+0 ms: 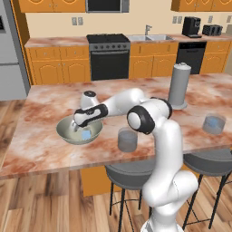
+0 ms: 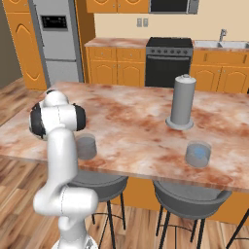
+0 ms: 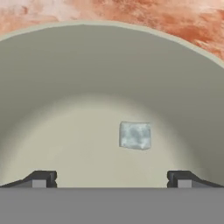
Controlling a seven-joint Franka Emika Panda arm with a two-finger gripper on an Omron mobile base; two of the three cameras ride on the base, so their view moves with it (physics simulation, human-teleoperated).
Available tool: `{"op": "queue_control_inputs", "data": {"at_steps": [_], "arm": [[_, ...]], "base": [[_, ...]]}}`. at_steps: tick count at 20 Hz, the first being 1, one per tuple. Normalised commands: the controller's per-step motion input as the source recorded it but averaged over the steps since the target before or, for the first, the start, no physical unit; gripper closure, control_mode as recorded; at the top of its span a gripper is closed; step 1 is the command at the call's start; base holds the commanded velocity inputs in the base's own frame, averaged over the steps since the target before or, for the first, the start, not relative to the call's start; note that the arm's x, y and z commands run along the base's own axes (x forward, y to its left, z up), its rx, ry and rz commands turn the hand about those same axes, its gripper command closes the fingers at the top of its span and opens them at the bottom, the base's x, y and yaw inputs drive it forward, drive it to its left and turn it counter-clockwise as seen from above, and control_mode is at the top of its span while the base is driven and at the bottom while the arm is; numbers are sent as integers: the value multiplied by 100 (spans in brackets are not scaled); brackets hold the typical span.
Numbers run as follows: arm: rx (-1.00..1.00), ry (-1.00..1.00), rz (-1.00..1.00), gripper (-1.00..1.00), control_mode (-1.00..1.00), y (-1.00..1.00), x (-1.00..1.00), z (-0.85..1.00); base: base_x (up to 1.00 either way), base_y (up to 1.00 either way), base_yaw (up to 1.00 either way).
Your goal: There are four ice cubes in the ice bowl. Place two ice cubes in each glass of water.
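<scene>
Wide-open tool (image 3: 111, 178) lowered inside the shallow pale grey-green ice bowl (image 1: 68, 135) on the marbled counter (image 1: 41, 136); one translucent light-blue ice cube (image 3: 135, 135) lies on the bowl floor, between and beyond the fingertips (image 3: 41, 178).

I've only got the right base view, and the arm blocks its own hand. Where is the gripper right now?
Observer: The gripper is lowered into the ice bowl, which sits on the counter beside the nearer glass.
Operator: Open or shut?
Observer: Open. In the hand view the fingertips stand wide apart with nothing between them.
Operator: Any ice in that bowl?
Observer: I see one ice cube lying on the bowl's floor, just ahead of the fingertips and not touching them.
</scene>
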Motion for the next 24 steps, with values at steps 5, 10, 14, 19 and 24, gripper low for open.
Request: {"op": "queue_control_inputs", "data": {"at_steps": [5, 10, 14, 19, 24], "arm": [[0, 0, 0, -100, -100, 15, 21, -11], [0, 0, 0, -100, -100, 2, 25, -12], [0, 0, 0, -100, -100, 0, 15, -12], [0, 0, -1, -100, -100, 0, 7, -16], [-1, 0, -1, 100, -100, 0, 0, -19]], "base": [[0, 0, 0], [0, 0, 0], [0, 0, 0], [0, 0, 0], [0, 0, 0]]}}
